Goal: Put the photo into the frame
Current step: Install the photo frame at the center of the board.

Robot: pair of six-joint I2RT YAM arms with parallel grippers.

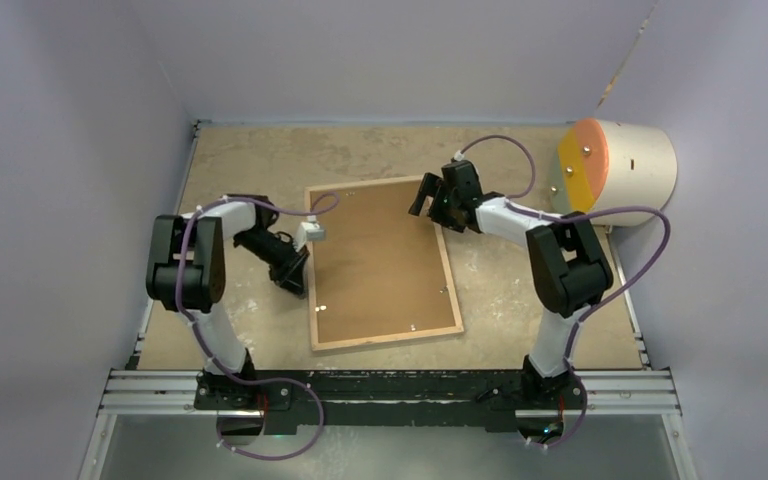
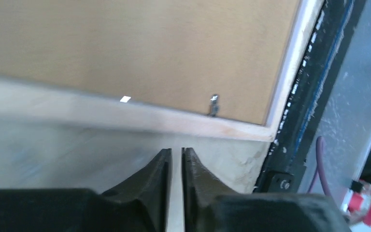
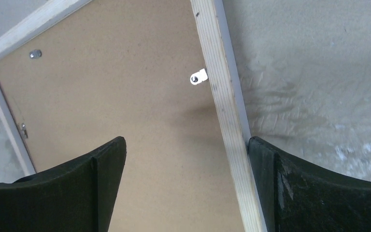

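1. The frame [image 1: 387, 339] lies flat on its front in the middle of the table [image 1: 260, 150]. Its light wood back faces up, and it is turned slightly askew to the table's edges.
2. A plain brown backing board [image 1: 375, 265] fills the frame inside the rim. Small metal tabs [image 3: 199, 77] sit along the inner edge of the rim over the board; another tab [image 2: 214, 104] shows in the left wrist view.
3. The right gripper [image 1: 426, 205] is near the frame's far right corner with its jaws spread wide. In the wrist view they straddle the right-hand rim [image 3: 222, 96]. One finger is over the board and the other is at the rim's outer edge. Nothing is gripped, and I cannot tell whether it touches the rim.
4. The left gripper [image 1: 297, 283] is just beside the frame's left rim. Its fingers [image 2: 159, 166] are closed almost together with nothing between them, pointing at the rim from the bare table.
5. A pale cylinder with an orange end face [image 1: 620, 165] sits at the far right, well apart from the frame.
6. A black rail [image 1: 390, 390] at the near edge carries both arm bases.
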